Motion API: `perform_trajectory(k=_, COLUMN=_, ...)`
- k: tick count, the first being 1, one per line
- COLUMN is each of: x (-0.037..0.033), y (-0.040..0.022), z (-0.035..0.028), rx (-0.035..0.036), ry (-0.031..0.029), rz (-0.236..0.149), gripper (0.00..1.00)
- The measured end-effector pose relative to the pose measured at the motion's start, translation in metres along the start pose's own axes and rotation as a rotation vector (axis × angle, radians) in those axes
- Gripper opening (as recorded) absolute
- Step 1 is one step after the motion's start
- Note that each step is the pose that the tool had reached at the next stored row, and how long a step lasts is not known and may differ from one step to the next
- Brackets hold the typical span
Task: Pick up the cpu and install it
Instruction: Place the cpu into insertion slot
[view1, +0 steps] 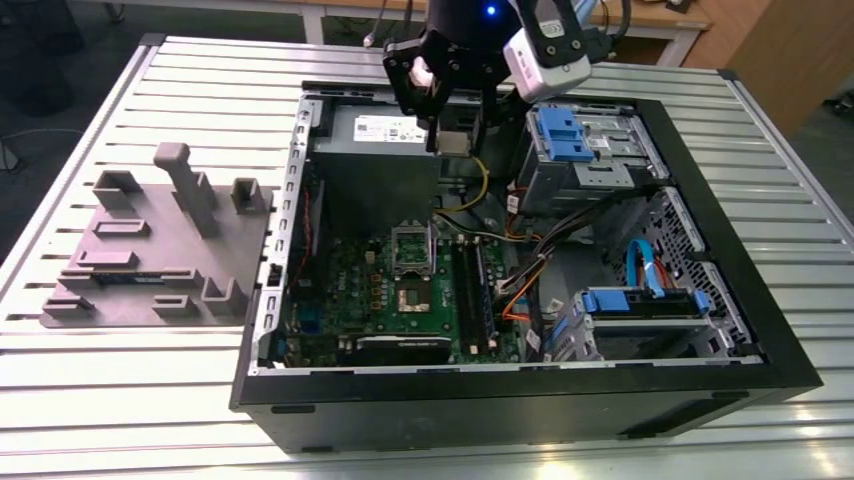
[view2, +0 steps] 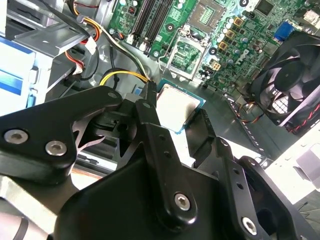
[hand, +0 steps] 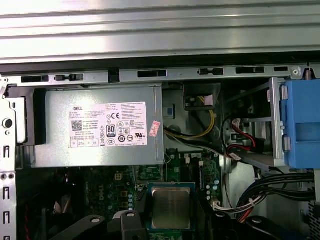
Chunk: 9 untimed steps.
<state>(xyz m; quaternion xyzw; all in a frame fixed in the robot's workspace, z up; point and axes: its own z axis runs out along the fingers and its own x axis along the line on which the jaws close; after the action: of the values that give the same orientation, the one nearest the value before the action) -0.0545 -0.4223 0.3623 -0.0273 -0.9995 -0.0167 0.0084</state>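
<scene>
The cpu (view1: 455, 143) is a small square chip with a silver-grey top, hanging in the air above the open computer case (view1: 747, 345), over the power supply's inner edge. My gripper (view1: 453, 135) is shut on it, with a black finger (view2: 149, 102) against each of two opposite edges. The second wrist view shows the cpu (view2: 176, 106) flat between the fingers, with its green rim showing. In the first wrist view the cpu (hand: 171, 207) sits just past the power supply box (hand: 97, 125). The motherboard socket (view1: 415, 290) lies lower in the case, apart from the chip.
A grey tray (view1: 154, 250) with upright holders stands on the slatted table at the exterior view's left. Inside the case are blue drive brackets (view1: 567, 135), bundled cables (view1: 534, 270), memory slots (view1: 470, 290) and a black fan (view2: 287, 87).
</scene>
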Motion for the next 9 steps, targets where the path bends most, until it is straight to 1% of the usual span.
perform_trajectory(k=4, x=0.0000, y=0.0000, z=0.0007, rx=-0.0002, ry=-0.0001, rz=0.000, gripper=0.47)
perform_trajectory(k=6, x=-0.0001, y=-0.0002, z=0.0060, rx=0.0000, ry=0.0000, rz=0.000, gripper=0.47)
perform_trajectory(k=9, x=-0.0001, y=-0.0002, z=0.0060, rx=-0.0001, ry=0.0000, rz=0.000, gripper=0.47)
